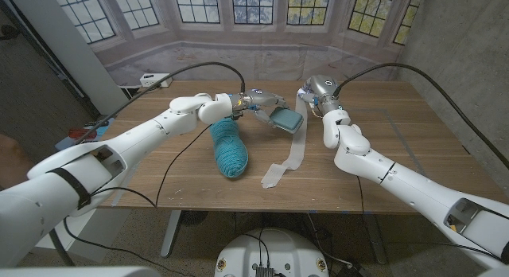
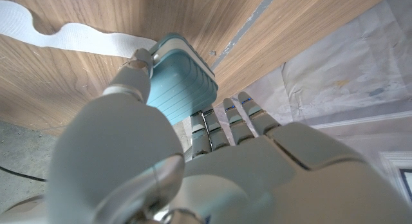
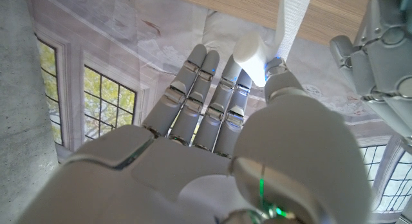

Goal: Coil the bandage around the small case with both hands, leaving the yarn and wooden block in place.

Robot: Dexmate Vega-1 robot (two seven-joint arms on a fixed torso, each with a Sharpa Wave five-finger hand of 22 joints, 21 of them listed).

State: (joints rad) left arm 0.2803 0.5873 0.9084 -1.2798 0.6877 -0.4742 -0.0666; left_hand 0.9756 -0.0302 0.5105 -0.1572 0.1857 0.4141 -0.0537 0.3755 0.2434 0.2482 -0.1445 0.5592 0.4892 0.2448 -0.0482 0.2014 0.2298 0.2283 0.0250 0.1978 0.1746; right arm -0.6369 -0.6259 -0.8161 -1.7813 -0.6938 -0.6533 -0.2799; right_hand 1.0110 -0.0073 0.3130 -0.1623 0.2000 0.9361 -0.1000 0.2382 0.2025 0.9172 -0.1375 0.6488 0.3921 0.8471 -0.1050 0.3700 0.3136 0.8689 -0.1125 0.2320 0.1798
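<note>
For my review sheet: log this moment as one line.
left hand holds small case | right hand pinches bandage roll | bandage tail trails on table | yarn untouched

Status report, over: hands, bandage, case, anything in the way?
Left hand holds case. Right hand pinches bandage, tail trailing on table. Yarn close beside the case.

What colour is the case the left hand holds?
Light blue, ribbed; the case shows best in the left wrist view.

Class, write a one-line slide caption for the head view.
Left hand holds the small case, right hand holds the bandage, beside teal yarn.
</note>
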